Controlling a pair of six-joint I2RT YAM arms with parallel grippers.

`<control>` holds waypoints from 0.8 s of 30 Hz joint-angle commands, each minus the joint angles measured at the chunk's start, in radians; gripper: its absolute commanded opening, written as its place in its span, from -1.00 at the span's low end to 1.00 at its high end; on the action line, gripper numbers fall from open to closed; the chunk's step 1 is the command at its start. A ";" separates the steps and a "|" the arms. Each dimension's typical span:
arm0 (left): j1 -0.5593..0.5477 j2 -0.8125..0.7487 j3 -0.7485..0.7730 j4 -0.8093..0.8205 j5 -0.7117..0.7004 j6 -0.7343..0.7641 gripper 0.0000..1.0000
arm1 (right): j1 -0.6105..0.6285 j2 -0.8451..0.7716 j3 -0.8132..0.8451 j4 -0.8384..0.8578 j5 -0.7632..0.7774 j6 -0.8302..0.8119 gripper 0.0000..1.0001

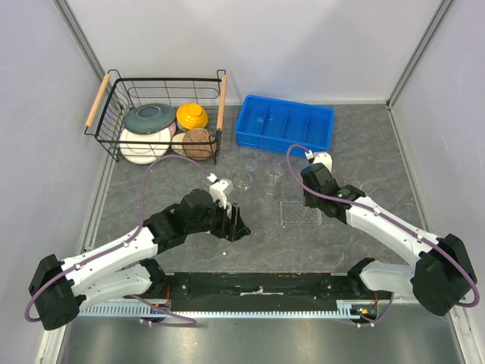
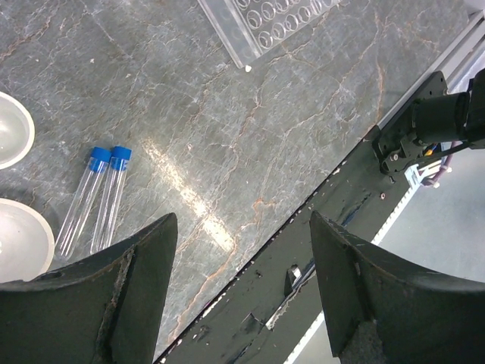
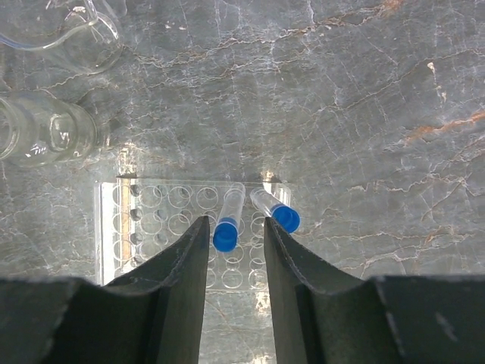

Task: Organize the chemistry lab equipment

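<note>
We record a robotics test cell: white panel walls [image 1: 303,45] on aluminium posts [image 1: 79,34] enclose a grey marbled table [image 1: 364,152], with left arm [image 1: 114,262] and right arm [image 1: 386,224] bolted on.

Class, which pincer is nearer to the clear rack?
Right. The right pincer hangs directly over the rack, a tube between its open jaws; the left pincer sits off to the rack's left, apart from it.

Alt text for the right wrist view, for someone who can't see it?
A blue-capped tube sits in a clear rack between the open jaws, with a gap showing on its right. A second tube sits in the rack just right of them. Two glass vessels stand upper left on the grey table.
</note>
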 commanded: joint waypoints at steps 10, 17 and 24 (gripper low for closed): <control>0.001 0.092 -0.005 0.000 -0.060 -0.010 0.47 | 0.002 -0.133 0.130 -0.075 -0.033 -0.025 -0.17; 0.001 0.170 -0.020 0.017 -0.131 -0.017 0.32 | 0.042 -0.167 0.165 -0.105 -0.062 -0.034 -0.17; 0.001 0.227 -0.037 0.058 -0.146 -0.034 0.13 | 0.082 -0.194 0.163 -0.115 -0.053 -0.034 -0.16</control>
